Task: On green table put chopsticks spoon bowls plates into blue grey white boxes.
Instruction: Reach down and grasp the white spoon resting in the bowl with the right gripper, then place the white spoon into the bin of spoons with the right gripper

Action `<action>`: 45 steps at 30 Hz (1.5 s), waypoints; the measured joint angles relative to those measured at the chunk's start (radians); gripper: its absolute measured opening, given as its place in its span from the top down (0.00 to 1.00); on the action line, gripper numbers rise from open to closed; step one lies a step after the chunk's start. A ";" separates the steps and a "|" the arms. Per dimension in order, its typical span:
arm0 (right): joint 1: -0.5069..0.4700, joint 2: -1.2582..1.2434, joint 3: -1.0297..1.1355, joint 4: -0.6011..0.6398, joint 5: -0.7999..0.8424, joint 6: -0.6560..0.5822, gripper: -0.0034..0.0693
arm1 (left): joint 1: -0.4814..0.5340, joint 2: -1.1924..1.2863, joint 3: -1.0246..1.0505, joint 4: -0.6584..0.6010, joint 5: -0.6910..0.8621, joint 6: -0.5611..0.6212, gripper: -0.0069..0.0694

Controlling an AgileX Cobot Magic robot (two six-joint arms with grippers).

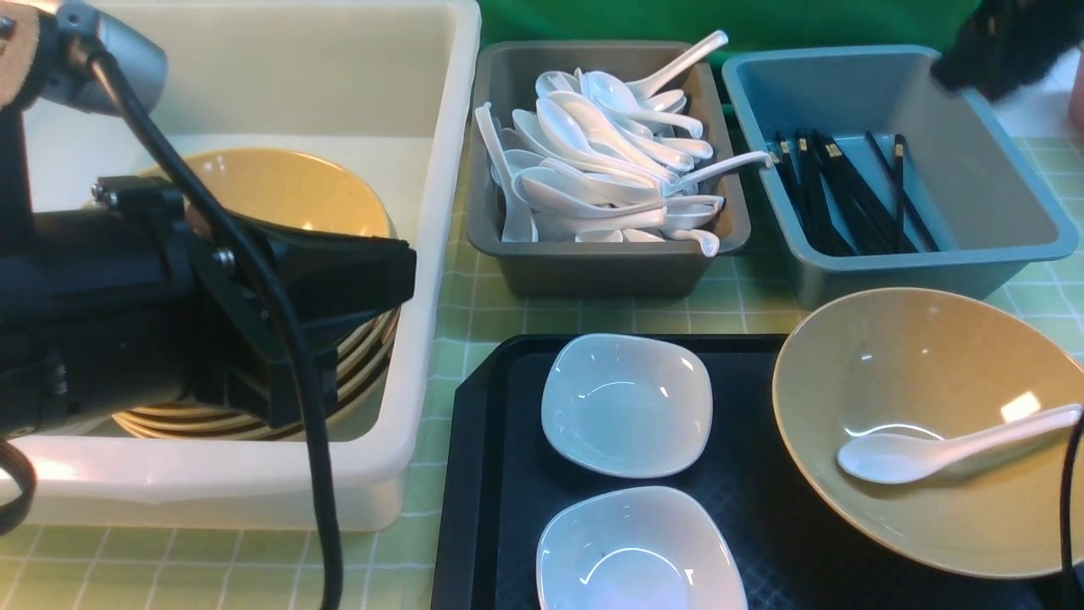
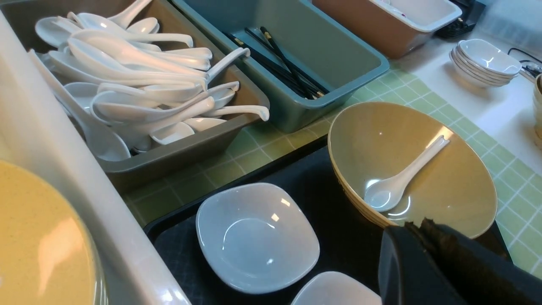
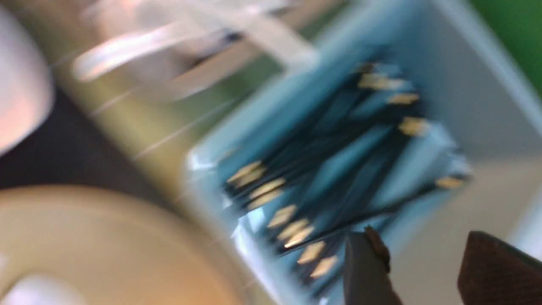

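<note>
**Chopsticks in box, right jaws parted**

Right wrist view, heavily blurred: right gripper [image 3: 423, 236] half open and empty over the chopsticks [image 3: 334, 169], which lie in the blue box [image 3: 487, 106]. Front view: the left arm [image 1: 127, 288] hides part of the stacked bowls [image 1: 288, 191]. Left wrist view: left gripper [image 2: 417, 231] clenched, cropped, with nothing visible in it.

Left end effector [image 2: 423, 231] is closed, right end effector [image 3: 423, 264] half open.

Pale green checked-cloth table [image 1: 593, 315], thin white grid lines. Directly on it:
- large translucent white plastic tub [image 1: 423, 339], left
- small dark grey rectangular plastic bin [image 1: 593, 271], centre rear
- small blue-teal rectangular plastic bin [image 1: 915, 275], right rear, just beside the grey
- flat black textured tray [image 1: 491, 474], front
</note>
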 joint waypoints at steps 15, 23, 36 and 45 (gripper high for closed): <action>0.118 -0.070 0.644 -0.461 -0.209 -0.155 0.52 | 0.000 0.000 0.000 0.000 0.048 0.000 0.91; 0.118 -0.061 0.661 -0.487 -0.268 -0.130 0.51 | 0.000 0.000 0.000 0.000 0.054 0.000 0.91; 0.118 -0.010 0.618 -0.489 -0.235 -0.124 0.80 | 0.000 0.000 0.000 0.000 0.070 0.000 0.91; 0.118 -0.021 0.227 -0.098 -0.133 -0.074 0.80 | 0.000 0.000 0.000 0.000 0.056 0.004 0.91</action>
